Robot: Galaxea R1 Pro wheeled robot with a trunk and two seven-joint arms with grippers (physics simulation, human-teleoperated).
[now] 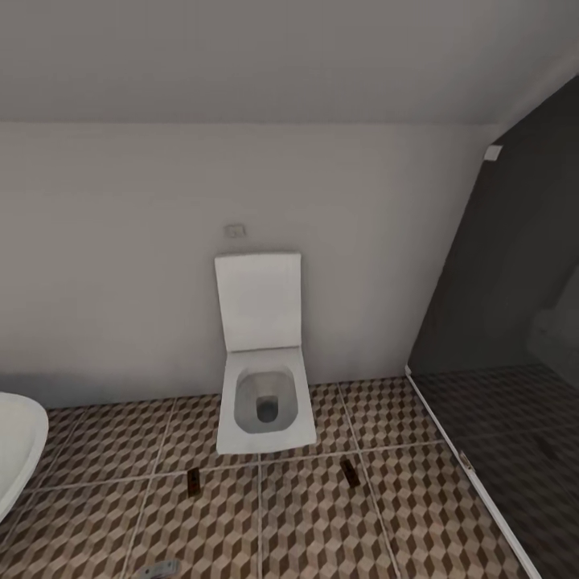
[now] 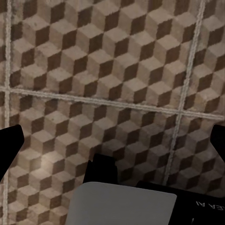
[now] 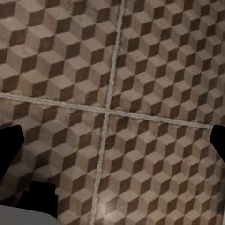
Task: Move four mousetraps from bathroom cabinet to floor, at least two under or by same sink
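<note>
Lying apart on bathroom floor, two mousetraps; both claws spread wide.

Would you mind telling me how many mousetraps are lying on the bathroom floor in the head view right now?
2. One mousetrap lies on the tiles just in front of the toilet, towards the sink; the other mousetrap lies off the toilet's opposite front corner. Others may lie outside the frame.
</note>
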